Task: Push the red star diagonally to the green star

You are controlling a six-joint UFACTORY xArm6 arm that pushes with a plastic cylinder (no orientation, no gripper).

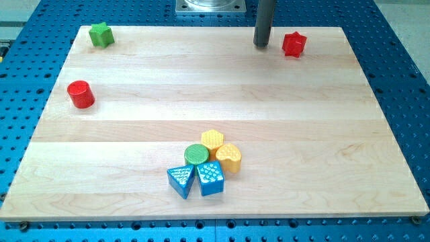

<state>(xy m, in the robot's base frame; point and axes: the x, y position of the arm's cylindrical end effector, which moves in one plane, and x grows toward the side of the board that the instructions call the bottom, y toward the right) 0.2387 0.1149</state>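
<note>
The red star [293, 44] lies near the view's top right of the wooden board [134, 161]. The green star [101, 34] lies in the board's top left corner. My tip [261, 45] rests on the board just left of the red star, with a small gap between them. The rod rises straight up out of the view's top.
A red cylinder [80, 94] stands at the view's left. A cluster sits at lower centre: a yellow hexagon [212, 140], a green cylinder [197, 155], a yellow heart [229, 158], a blue triangle [181, 181] and a blue block [210, 178]. A blue perforated table surrounds the board.
</note>
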